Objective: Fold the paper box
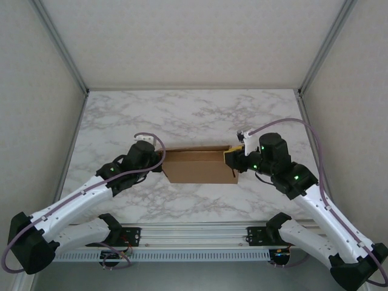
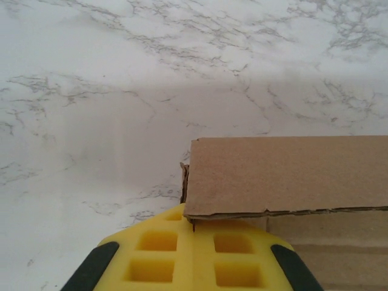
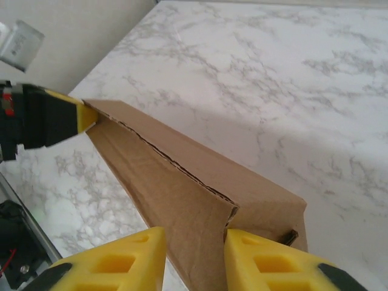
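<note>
Closed left claw (image 2: 193, 236) at paper box (image 2: 285, 176) corner

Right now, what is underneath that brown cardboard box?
The paper box rests on the marble table. Marble shows along its edges; the patch directly beneath is covered by cardboard, so anything lying there cannot be seen.

1. One paper box (image 1: 199, 166), brown cardboard.
2. Two grippers: the left gripper (image 2: 193, 230) at the box's left end, the right gripper (image 3: 194, 239) at its right end.
3. Two white arms: the left arm (image 1: 73, 203) and the right arm (image 1: 332, 221), flanking the box.
4. Two purple cables (image 1: 306, 126), one per arm.
5. One marble table (image 1: 200, 115) under the box.
</note>
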